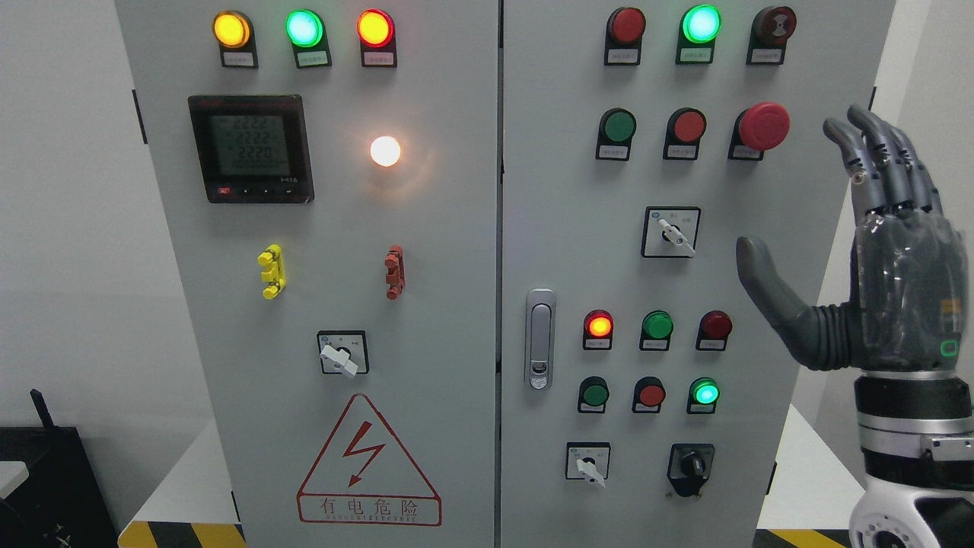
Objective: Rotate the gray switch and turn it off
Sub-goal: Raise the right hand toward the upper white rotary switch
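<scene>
Hovering spread wide and empty, the right robot hand point(875, 251) sits beside the gray switch point(673, 233).

Bright, even light fills a sharp, shadow-poor picture, while the white lamp point(385, 151) blooms with glare onto the gray cabinet point(456, 304).

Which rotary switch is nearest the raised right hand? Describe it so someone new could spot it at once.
Start at the right door of the gray cabinet, just left of the raised open right hand. Under the big red mushroom button sits a black-framed square plate with a white-handled rotary switch. It is the only selector in that door's upper half; the other two sit along the bottom row.
</scene>
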